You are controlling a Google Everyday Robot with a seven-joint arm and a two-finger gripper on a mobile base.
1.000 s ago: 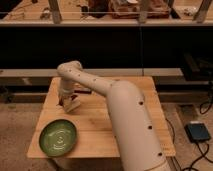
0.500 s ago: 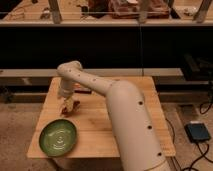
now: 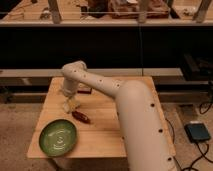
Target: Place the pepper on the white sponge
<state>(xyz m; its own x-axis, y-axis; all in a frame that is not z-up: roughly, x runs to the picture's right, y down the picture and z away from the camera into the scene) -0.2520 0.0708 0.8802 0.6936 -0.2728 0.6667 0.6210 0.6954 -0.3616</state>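
The pepper (image 3: 81, 117), small, dark red and glossy, lies flat on the wooden table (image 3: 107, 127), just right of and in front of the white sponge. The white sponge (image 3: 70, 106), a pale cream block, lies near the table's left side. My gripper (image 3: 67, 96) points down at the end of the white arm, directly above the sponge's far edge and partly hiding it. The pepper lies apart from the gripper, a short way to its front right.
A green plate (image 3: 58, 136) sits at the table's front left corner. A dark brown-red block (image 3: 84, 90) lies behind the arm's wrist near the far edge. My bulky white arm (image 3: 135, 120) covers the table's right half. A black pedal (image 3: 198, 132) is on the floor at right.
The gripper stays over the sponge with only a slight shift. The pepper now shows clearly on the table in front of the sponge.
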